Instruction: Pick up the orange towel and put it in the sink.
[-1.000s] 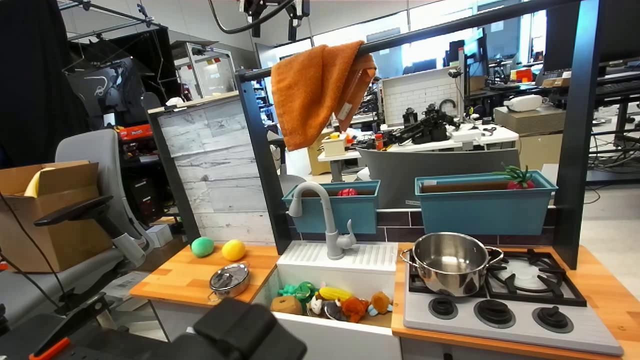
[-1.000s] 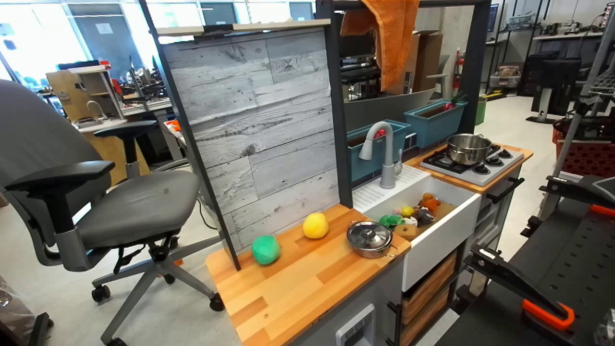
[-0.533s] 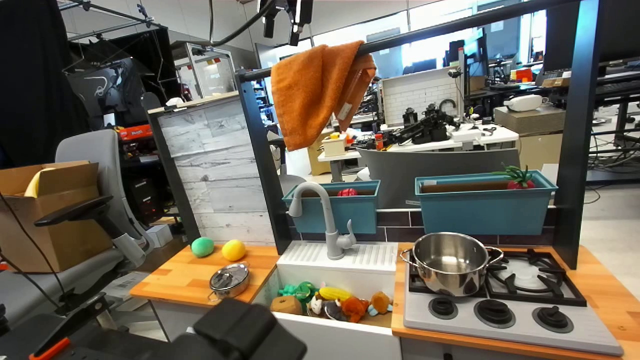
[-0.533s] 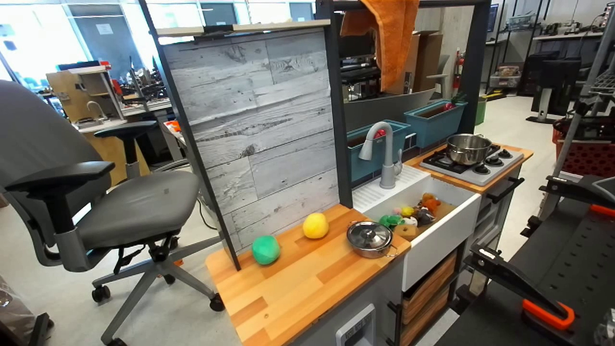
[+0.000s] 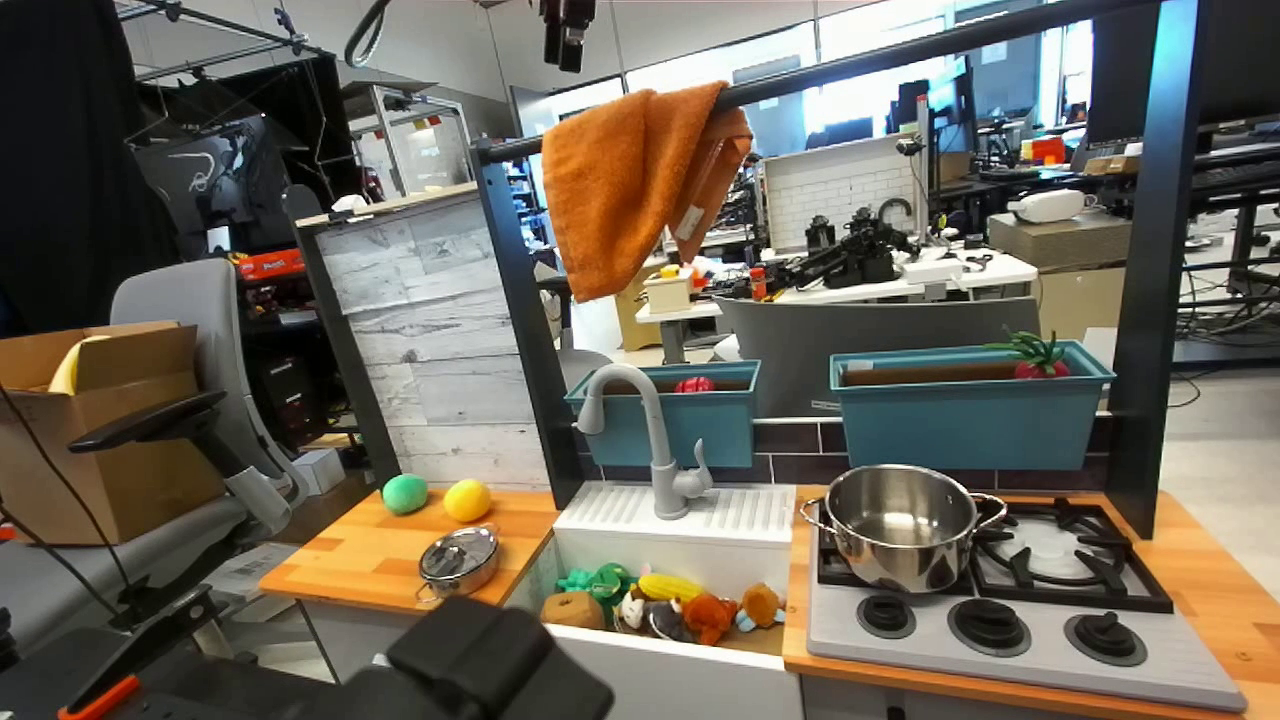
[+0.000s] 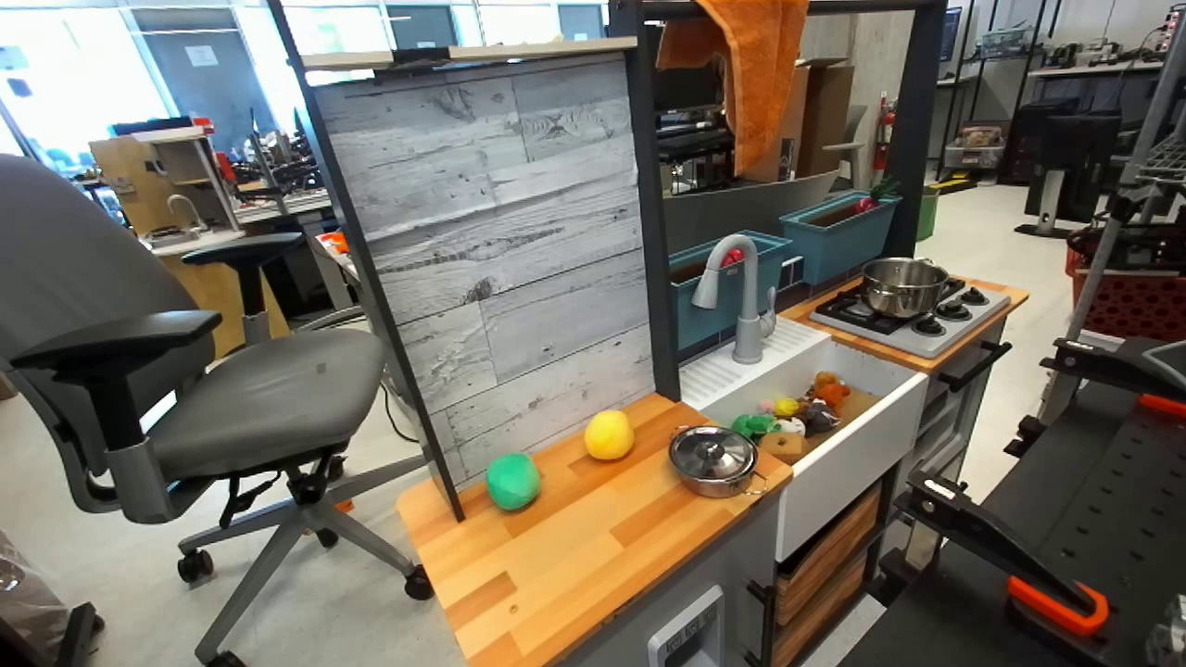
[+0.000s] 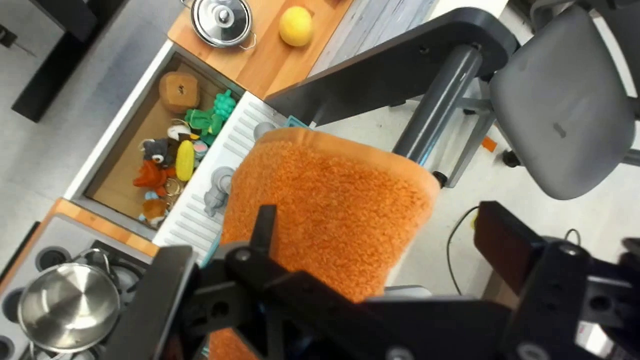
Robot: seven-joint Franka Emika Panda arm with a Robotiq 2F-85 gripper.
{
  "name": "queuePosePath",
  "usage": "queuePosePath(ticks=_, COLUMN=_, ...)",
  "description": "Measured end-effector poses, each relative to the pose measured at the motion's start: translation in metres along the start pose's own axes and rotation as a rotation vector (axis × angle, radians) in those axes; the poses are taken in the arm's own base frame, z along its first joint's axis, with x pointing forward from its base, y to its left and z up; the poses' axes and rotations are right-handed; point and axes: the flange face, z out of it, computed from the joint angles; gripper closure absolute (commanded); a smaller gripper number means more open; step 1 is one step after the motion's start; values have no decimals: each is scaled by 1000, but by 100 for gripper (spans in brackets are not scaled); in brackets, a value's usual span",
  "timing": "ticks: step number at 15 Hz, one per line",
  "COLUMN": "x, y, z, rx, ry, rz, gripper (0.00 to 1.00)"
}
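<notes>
The orange towel (image 5: 615,195) hangs folded over the dark rail in both exterior views (image 6: 760,74). In the wrist view the towel (image 7: 330,200) spreads below my gripper (image 7: 378,212). The gripper is open and empty. One finger overlaps the towel; the other is over the floor beyond its edge. In an exterior view the gripper (image 5: 565,45) is at the top edge, above the towel and apart from it, its fingers nearly in line. The white sink (image 5: 700,680) lies below the towel and holds several toys. The sink also shows in the wrist view (image 7: 118,119).
The rail (image 5: 900,55) spans dark posts above the counter. A grey gooseneck faucet (image 5: 655,430) rises behind the sink. Teal tubs (image 5: 970,420) hang at the back. A steel pot (image 5: 900,530) stands on the stove. A lidded pan (image 5: 460,562) and two balls are on the wooden counter.
In an exterior view my gripper has turned: its two fingers, earlier apart, now nearly overlap. It has also risen a little in the last half second. The towel has not moved.
</notes>
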Motion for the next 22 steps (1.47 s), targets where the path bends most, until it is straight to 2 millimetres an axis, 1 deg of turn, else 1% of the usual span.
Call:
queuePosePath(ticks=4, x=9, y=8, z=32, rx=-63, ry=-59, rz=212, gripper=0)
queuePosePath(ticks=7, x=13, y=14, z=51, rx=-108, ry=-97, rz=362, gripper=0)
queuePosePath(ticks=9, x=13, y=16, z=57, rx=-130, ry=-117, rz=424, gripper=0)
queuePosePath(ticks=12, x=13, y=17, z=64, rx=-144, ry=-130, rz=470, gripper=0)
queuePosePath(ticks=13, x=13, y=16, z=65, rx=-143, ry=-132, rz=469, gripper=25)
queuePosePath(ticks=14, x=12, y=15, z=64, rx=-139, ry=-132, rz=465, gripper=26)
queuePosePath(ticks=15, x=11, y=14, z=63, rx=-134, ry=-132, rz=456, gripper=33)
queuePosePath(ticks=16, x=9, y=12, z=60, rx=-125, ry=-131, rz=441, gripper=42)
queuePosePath(ticks=17, x=7, y=9, z=57, rx=-110, ry=-128, rz=420, gripper=12)
queuePosePath(ticks=19, x=5, y=2, z=52, rx=-76, ry=-118, rz=377, gripper=7)
queuePosePath(ticks=20, x=4, y=-1, z=50, rx=-60, ry=-113, rz=358, gripper=1)
queuePosePath(ticks=22, x=3, y=-5, z=45, rx=-33, ry=-100, rz=323, gripper=0)
